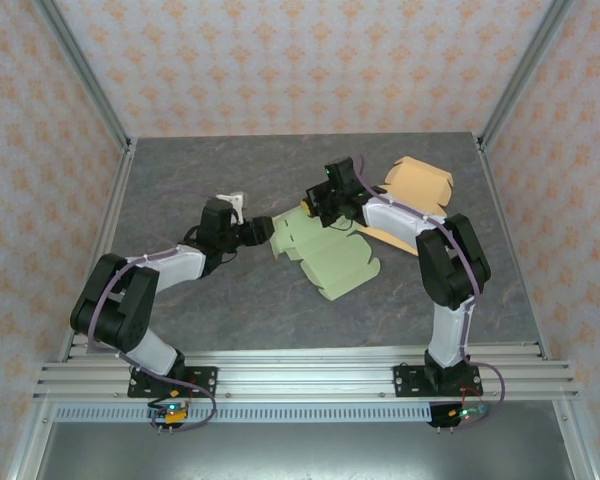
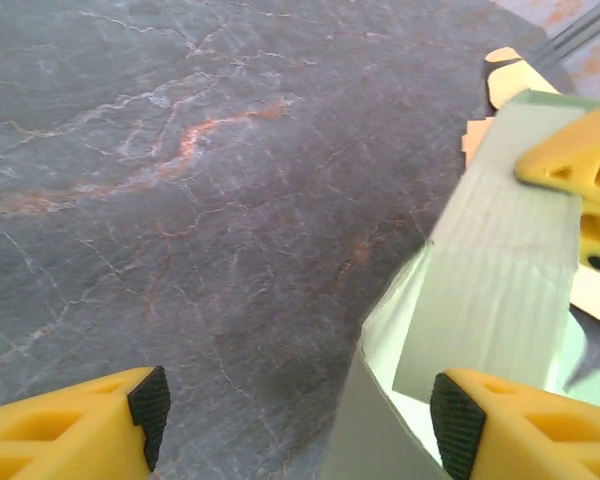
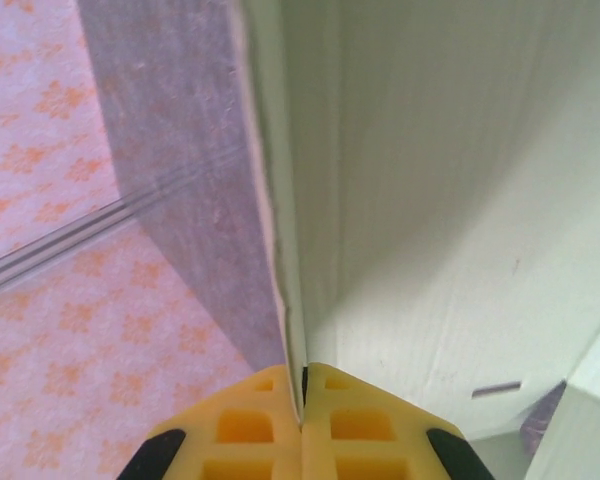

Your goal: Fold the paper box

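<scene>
The pale green paper box (image 1: pixel 325 255) lies partly folded at the table's middle. My left gripper (image 1: pixel 263 230) stands open at the box's left end. In the left wrist view its gripper (image 2: pixel 302 415) has a raised green flap (image 2: pixel 500 280) rising just inside the right pad (image 2: pixel 458 420), with bare table in front of the left pad (image 2: pixel 150 410). My right gripper (image 1: pixel 315 205) is at the box's far edge, and in the right wrist view this gripper (image 3: pixel 302 400) is shut on the thin edge of an upright green wall (image 3: pixel 460 200). One of its yellow fingers (image 2: pixel 575 165) shows on the box in the left wrist view.
A tan paper box (image 1: pixel 415 190) lies behind the green one at the back right, and its corner (image 2: pixel 500 85) peeks out beyond the flap. Grey marbled table (image 1: pixel 200 180) spreads to the left and back. Aluminium frame posts and patterned walls close in the sides.
</scene>
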Controlling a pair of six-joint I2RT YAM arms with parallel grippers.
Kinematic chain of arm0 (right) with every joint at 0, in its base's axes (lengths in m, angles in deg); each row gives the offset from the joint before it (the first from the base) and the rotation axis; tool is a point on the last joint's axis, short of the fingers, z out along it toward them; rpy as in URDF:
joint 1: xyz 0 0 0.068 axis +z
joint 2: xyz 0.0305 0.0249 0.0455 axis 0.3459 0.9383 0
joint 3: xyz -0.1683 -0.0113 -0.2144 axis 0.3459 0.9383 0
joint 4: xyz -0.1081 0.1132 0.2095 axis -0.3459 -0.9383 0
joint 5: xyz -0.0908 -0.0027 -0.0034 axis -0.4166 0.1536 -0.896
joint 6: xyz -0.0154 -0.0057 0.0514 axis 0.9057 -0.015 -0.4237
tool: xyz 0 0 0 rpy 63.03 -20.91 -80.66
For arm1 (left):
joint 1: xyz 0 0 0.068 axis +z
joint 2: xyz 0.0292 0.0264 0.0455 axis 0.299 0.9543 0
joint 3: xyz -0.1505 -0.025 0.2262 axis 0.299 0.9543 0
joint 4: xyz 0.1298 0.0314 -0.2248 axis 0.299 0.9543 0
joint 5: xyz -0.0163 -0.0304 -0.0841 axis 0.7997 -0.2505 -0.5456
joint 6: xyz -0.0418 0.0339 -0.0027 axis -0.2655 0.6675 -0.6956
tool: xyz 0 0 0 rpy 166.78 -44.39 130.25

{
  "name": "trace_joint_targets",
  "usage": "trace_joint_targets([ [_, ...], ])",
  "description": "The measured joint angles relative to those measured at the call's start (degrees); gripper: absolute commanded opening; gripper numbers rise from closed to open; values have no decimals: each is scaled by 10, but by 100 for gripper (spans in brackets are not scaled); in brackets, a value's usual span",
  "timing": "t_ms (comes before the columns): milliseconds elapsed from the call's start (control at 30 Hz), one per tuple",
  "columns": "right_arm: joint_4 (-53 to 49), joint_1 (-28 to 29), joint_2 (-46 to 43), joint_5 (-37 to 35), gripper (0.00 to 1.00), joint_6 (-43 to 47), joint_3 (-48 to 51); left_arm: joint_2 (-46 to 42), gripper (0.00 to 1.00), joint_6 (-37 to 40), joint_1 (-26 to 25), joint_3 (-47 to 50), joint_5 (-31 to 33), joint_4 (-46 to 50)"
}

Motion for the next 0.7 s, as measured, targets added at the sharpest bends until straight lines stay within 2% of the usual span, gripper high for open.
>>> trace_joint_targets([
  [167, 22, -3, 0, 18, 4, -5, 0, -23, 78, 21, -1, 43, -29, -9],
  [467, 61, -10, -2, 35, 4, -12, 11, -10, 76, 34, -1, 38, -37, -30],
  [700, 144, -12, -3, 38, 1, 42, 54, -35, 74, 40, -4, 47, -54, -58],
])
